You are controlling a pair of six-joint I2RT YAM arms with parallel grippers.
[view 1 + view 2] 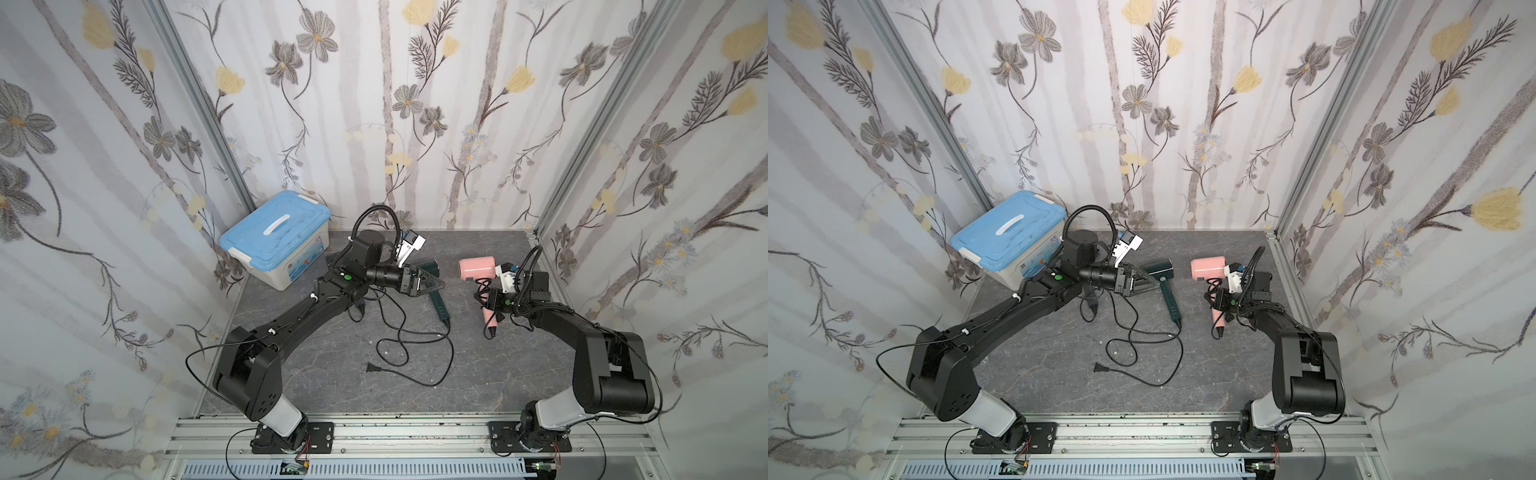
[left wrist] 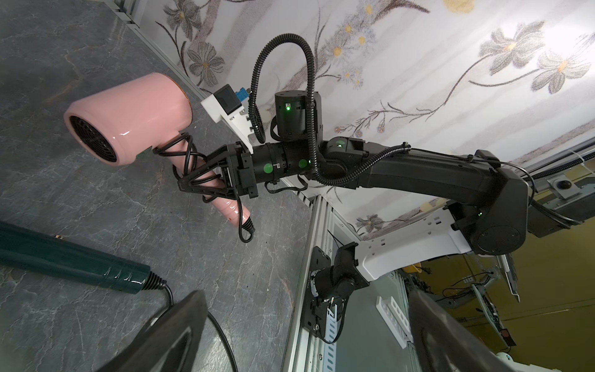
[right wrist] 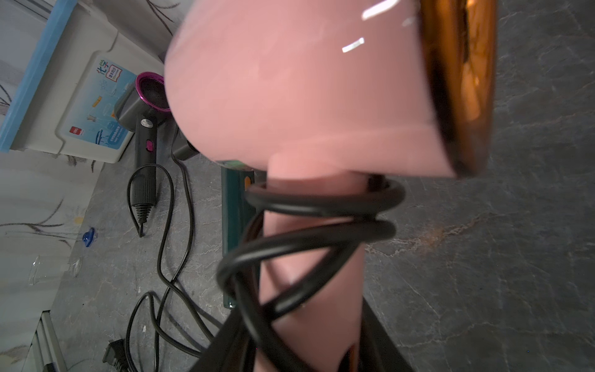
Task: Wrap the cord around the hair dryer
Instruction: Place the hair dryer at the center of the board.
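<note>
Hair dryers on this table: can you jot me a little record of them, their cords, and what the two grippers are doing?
pink hair dryer: handle gripped by right gripper; wound cord around the handle
green hair dryer: lying on the table; loose cord sprawled, plug on the table
grey hair dryer: lying beside the blue-lidded box
left gripper: open, holding nothing, near the green hair dryer

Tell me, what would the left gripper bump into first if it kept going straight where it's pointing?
Probably the pink hair dryer, at its cord-wrapped handle held by the right gripper. The open left gripper points across the gap toward it, above the green hair dryer, though height is hard to judge.
</note>
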